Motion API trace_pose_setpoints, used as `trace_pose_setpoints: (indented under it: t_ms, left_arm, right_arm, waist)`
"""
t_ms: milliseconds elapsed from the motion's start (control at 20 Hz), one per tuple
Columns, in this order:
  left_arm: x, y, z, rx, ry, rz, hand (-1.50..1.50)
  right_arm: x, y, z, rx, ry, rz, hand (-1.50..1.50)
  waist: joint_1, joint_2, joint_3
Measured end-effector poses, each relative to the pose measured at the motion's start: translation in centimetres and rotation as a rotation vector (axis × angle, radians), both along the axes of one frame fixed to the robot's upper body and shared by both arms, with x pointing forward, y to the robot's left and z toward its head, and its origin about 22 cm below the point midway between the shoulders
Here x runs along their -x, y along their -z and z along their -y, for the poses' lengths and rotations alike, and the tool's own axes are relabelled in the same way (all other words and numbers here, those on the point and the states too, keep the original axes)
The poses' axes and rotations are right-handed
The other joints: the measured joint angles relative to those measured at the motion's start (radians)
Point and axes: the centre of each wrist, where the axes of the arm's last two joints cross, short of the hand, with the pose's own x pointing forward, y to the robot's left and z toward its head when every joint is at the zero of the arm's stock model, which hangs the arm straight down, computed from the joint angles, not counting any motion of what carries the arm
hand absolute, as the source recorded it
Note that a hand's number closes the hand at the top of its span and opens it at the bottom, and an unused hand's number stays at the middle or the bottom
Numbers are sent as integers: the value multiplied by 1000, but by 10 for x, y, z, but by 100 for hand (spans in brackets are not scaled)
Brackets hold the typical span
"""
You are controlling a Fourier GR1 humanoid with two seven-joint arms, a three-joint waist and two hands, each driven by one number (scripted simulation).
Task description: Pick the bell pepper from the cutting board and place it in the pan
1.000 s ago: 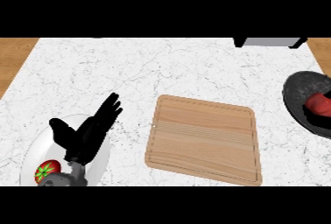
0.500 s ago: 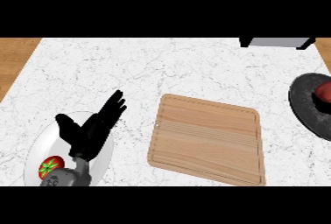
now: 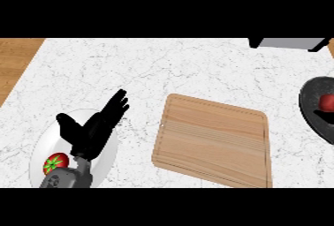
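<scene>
A bare wooden cutting board (image 3: 215,139) lies at the counter's middle. At the right edge a dark pan (image 3: 312,110) holds a red bell pepper (image 3: 326,102), partly cut off by the view's edge. My left hand (image 3: 94,128) rests open, fingers pointing up and to the right, over a white plate (image 3: 42,148) at the lower left. A bit of my right hand shows at the right edge, over the pan.
A red tomato with a green stem (image 3: 55,162) lies on the white plate beside my left forearm. A grey appliance (image 3: 287,43) stands at the back right. Wooden floor shows past the counter's left edge (image 3: 16,62).
The view has shifted so that everything sits a little further right; the pan and pepper have slid toward the right edge. My left hand keeps its open pose.
</scene>
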Motion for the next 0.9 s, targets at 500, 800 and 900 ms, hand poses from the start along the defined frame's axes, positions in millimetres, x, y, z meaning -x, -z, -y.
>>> trace_pose_setpoints:
  t_ms: [500, 800, 900]
  left_arm:
    - [2, 1, -6, 3, -23, -5, 0]
    - [2, 0, -2, 10, -27, -3, 0]
    - [2, 0, -2, 9, -30, -4, 0]
  right_arm:
    - [3, -7, 10, -388, -94, 205, -150]
    - [30, -18, 43, -558, -148, 183, -150]
    - [43, -19, 54, -592, -185, 164, -150]
  waist:
    - [-28, -6, 2]
    - [-35, -5, 2]
    - [-38, -5, 3]
